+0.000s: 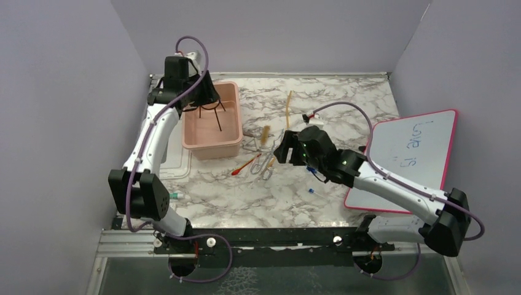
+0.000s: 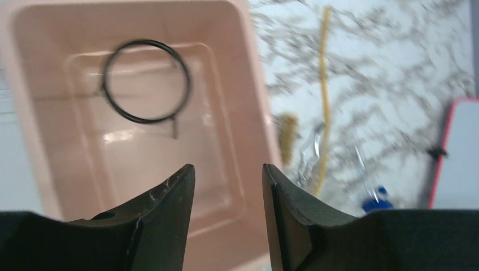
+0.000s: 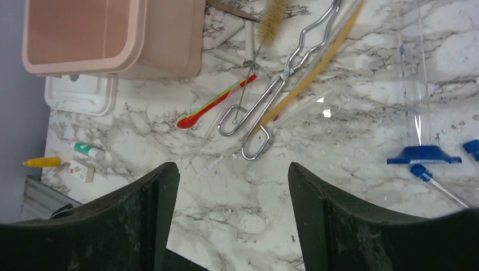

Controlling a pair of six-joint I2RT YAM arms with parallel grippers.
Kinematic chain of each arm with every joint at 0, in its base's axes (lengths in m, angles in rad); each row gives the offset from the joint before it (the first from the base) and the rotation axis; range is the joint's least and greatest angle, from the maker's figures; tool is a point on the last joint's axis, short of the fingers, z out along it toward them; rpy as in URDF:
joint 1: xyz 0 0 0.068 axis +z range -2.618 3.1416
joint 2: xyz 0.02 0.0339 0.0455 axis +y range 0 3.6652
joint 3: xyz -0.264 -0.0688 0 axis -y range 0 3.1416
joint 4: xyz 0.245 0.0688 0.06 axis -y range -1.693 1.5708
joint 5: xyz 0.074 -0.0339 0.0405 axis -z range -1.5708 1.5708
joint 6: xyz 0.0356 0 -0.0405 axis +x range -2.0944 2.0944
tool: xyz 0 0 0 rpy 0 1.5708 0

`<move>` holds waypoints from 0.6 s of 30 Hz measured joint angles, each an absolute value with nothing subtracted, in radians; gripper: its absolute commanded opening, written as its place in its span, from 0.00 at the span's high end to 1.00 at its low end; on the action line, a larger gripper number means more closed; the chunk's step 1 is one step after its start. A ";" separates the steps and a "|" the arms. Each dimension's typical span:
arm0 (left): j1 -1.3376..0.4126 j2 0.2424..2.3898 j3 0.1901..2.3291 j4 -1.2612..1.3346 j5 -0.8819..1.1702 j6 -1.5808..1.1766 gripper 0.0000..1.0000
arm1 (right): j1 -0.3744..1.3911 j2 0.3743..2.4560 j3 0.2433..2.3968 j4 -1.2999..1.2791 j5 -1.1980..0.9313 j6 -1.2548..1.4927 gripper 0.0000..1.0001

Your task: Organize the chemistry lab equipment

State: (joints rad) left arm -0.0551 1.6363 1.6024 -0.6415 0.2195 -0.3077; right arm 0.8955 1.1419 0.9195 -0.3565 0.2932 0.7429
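Ring (image 2: pixel 148 41): thin black wire, light and stiff, already inside the pink tub (image 2: pixel 255 96). It shows blurred in the left wrist view, so cannot tell if it lies flat or is settled.

Left gripper (image 2: pixel 229 169) hangs over the tub; fingers (image 2: pixel 175 197) moderately apart, nothing between them, touching nothing.

Tongs (image 3: pixel 289 69): on the marble table (image 3: pixel 350 186) just right of the tub, crossing the tan tube (image 3: pixel 316 65). Judged light, rigid, smooth metal, so likely to slip or pivot in a pinch. Best hold looks to be across both arms near the crossing point, not the loop handles, which would let them swing.

Tube: soft and long, will sag; pinch near mid-length.

Red-tipped stick (image 3: pixel 214 104) and brush (image 3: pixel 275 14): thin, light, lying low on the table, touching or overlapping the tongs handles, so a grab may drag a neighbour. Blue pieces (image 3: pixel 423 155) sit well apart to the right.

Right gripper (image 3: pixel 231 169) hovers above the tongs handles; fingers (image 3: pixel 152 203) spread wide, empty, clear of the table
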 measured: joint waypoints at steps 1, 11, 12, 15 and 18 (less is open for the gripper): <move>-0.082 1.596 1.575 -0.628 0.241 -0.297 0.47 | 0.896 1.178 0.947 -0.358 0.301 0.728 0.23; -0.244 1.136 1.156 -0.472 0.454 -0.262 0.22 | 0.788 1.375 1.024 -0.412 0.322 0.599 0.23; -0.244 1.096 1.115 -0.449 0.471 -0.263 0.20 | 0.763 1.380 1.024 -0.415 0.322 0.587 0.23; -0.244 0.995 1.016 -0.400 0.507 -0.269 0.08 | 0.688 1.401 1.028 -0.425 0.320 0.548 0.23; -0.244 0.932 0.958 -0.366 0.531 -0.273 0.03 | 0.611 1.452 1.046 -0.441 0.301 0.499 0.23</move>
